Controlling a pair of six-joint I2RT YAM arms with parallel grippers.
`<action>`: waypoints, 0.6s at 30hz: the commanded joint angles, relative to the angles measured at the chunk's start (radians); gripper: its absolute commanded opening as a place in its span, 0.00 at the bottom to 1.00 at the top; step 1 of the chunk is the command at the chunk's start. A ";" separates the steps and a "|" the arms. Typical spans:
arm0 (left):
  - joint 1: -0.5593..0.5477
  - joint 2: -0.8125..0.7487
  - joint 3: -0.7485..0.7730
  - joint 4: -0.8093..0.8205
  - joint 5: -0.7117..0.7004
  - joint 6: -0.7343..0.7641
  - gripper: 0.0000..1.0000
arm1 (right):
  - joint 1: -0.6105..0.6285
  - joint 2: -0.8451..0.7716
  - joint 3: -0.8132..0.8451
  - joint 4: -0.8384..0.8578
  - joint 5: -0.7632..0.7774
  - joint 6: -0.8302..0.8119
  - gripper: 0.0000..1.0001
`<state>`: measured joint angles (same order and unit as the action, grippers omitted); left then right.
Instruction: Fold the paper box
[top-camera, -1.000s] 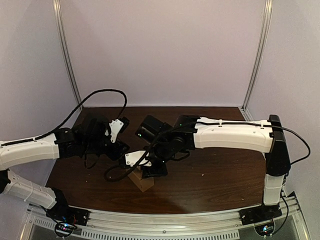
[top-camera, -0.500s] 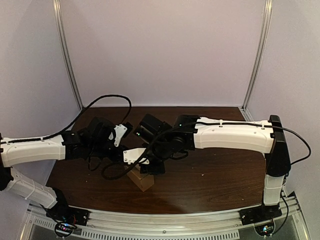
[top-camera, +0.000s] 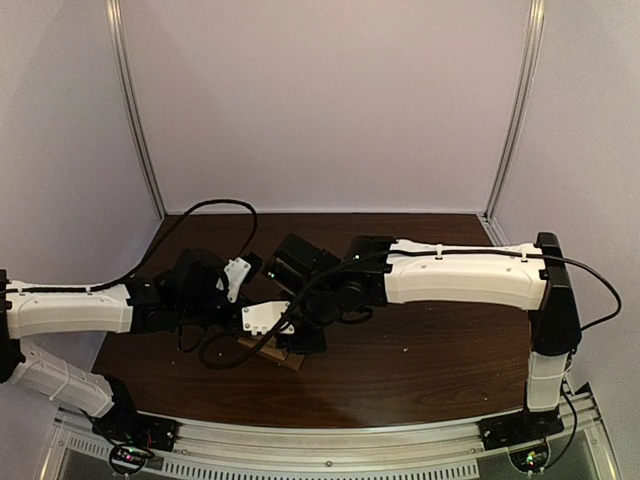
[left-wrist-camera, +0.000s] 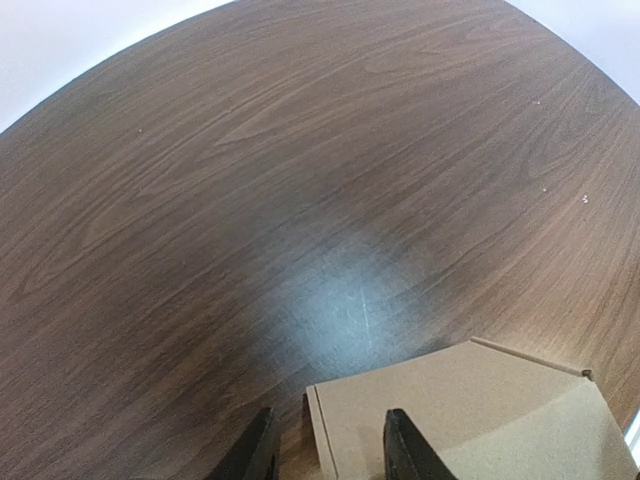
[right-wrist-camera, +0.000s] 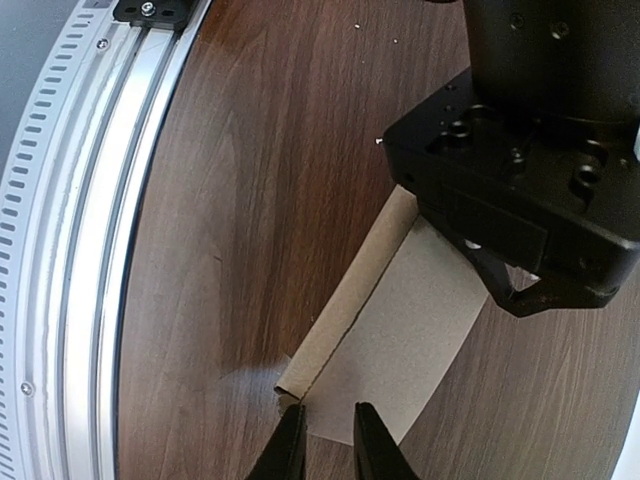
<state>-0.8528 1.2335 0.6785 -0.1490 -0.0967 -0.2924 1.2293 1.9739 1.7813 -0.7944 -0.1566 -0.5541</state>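
Now the paper box (top-camera: 288, 358) lies on the dark wooden table (top-camera: 430, 340), before pale lilac walls (top-camera: 330, 100). The left gripper (left-wrist-camera: 330, 425) stands apart around its edge; whether the right gripper (right-wrist-camera: 328, 440) pinches it, I cannot tell.

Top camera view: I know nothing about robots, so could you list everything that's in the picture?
paper box: one, brown cardboard, on the table near its front, between the end effectors.
table: one, dark wood, under everything.
rail: one, silver, along the table's near edge.
posts: two, silver, at the back corners.
backdrop: one, pale lilac, behind the table.
cables: at least two, black, along the arms.
arms: two, white and black, reaching in from both sides.
left end effector: one, black, fingers apart astride the box's edge.
right end effector: one, black, fingertips at the box's edge, grip unclear.
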 joint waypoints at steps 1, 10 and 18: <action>-0.005 0.005 -0.005 -0.004 -0.011 0.005 0.38 | 0.006 0.022 -0.008 0.012 0.047 -0.001 0.18; -0.003 0.129 0.104 0.000 -0.020 0.065 0.39 | -0.031 0.069 0.023 0.001 0.052 0.020 0.17; -0.003 0.127 0.178 -0.029 -0.065 0.086 0.41 | -0.083 0.083 0.019 -0.004 0.032 0.037 0.17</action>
<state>-0.8528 1.3811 0.8070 -0.1673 -0.1226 -0.2333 1.1706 2.0270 1.7947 -0.7799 -0.1287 -0.5404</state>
